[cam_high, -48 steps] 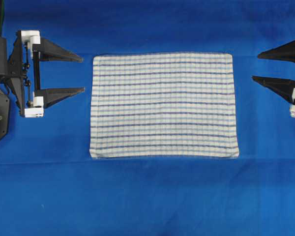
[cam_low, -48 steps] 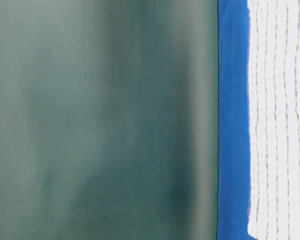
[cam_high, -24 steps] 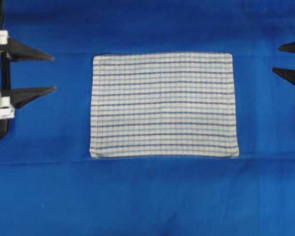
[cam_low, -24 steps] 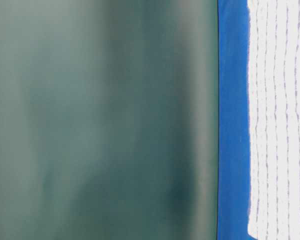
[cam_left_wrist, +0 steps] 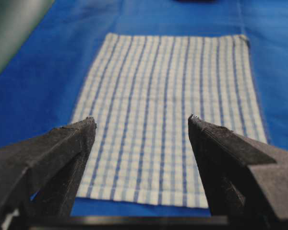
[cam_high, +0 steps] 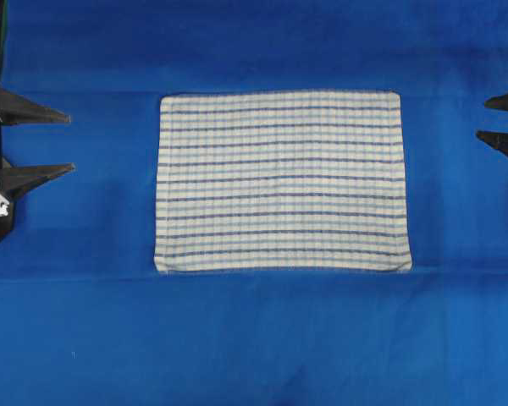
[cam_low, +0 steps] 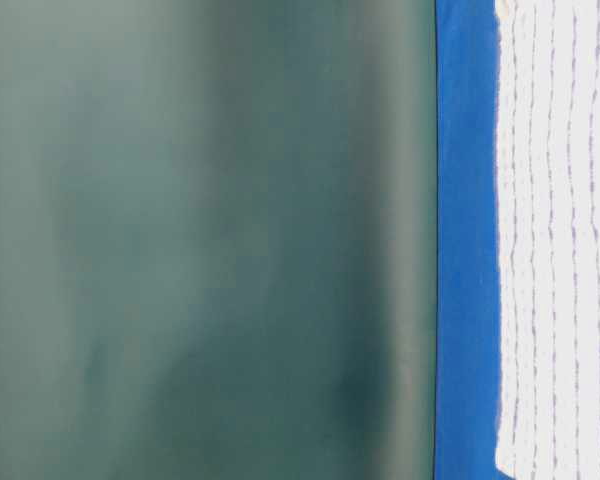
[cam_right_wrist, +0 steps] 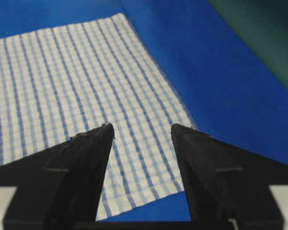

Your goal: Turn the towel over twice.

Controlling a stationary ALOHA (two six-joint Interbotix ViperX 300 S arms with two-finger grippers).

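We see the striped towel (cam_high: 282, 181) lying flat on the blue-covered bench (cam_high: 254, 338). Well left of the towel, our left gripper (cam_high: 70, 143) holds its fingers wide and empty. Well right of it, the right gripper (cam_high: 483, 119) does likewise.

the towel (cam_high: 281, 181) lies flat and fully spread on the blue table covering (cam_high: 254, 338), a wide rectangle, long edges running left-right in the overhead view. white woven cloth, thin dark-blue and light-blue stripes along its length, faint check grid between them, hemmed edges. no folds; corners lie down, the near right corner slightly flared outward. it sits a bit toward the far side of the covering, roughly centred left to right, bare covering all around it. a crease in the covering runs just beside its near edge. in the table-level view the towel (cam_low: 555, 240) reads as a white striped band lying flat on the covering.
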